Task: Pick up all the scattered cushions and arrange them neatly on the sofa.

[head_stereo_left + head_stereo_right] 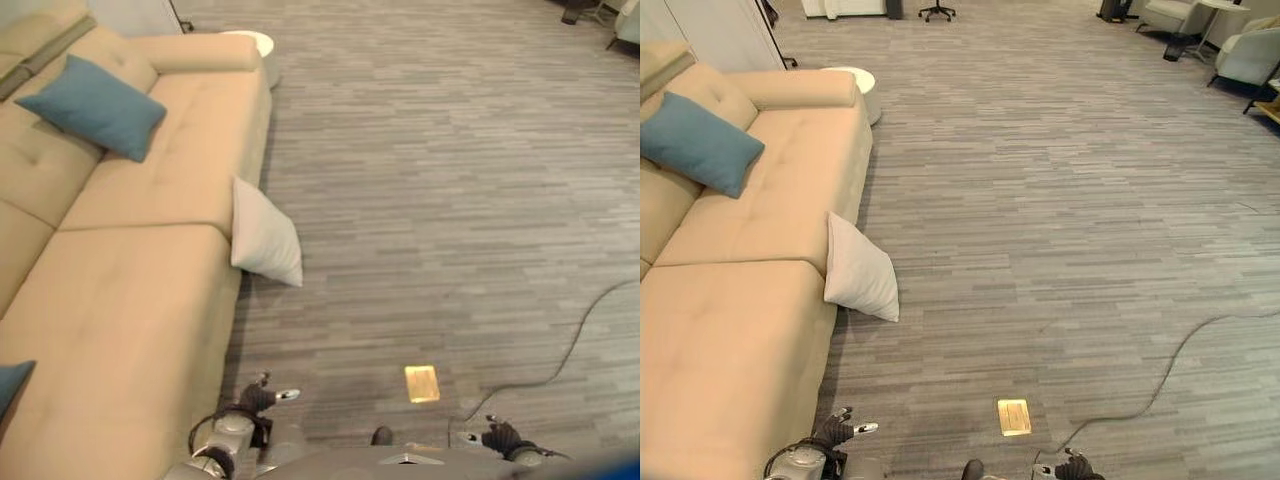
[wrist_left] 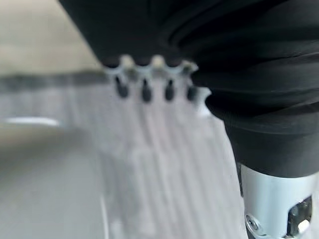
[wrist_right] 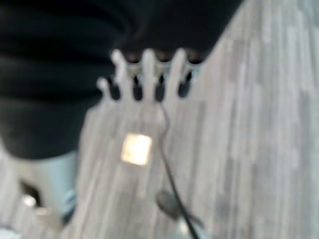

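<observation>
We're looking down at a beige sofa running along our left side, w/ grey wood-plank floor spreading out to the right. One white cushion is standing on the floor, tilted & leaning against the sofa's front edge, right about where the two seat sections are meeting. A teal cushion is already lying on the seat, propped against the backrest toward the far end, well apart from the white one. Another bit of teal is peeking in at the near left edge of the sofa seat, prob a second teal cushion, but we can't tell for sure since most of it is cut off. A small round white table is sitting just past the sofa's far armrest. On the floor nr us, a small shiny brass floor plate is glinting, between our two hands. Our left hand is hanging low beside the sofa's front, fingers extending fairly straight & relaxed, gripping nothing, only floor showing past them in the wrist view. Our right hand is hanging low on the other side, over bare floor, fingers also spreading straight, empty, w/ the brass plate showing beyond them. Neither hand is touching a cushion; the white one is lying well ahead of the left hand.
</observation>
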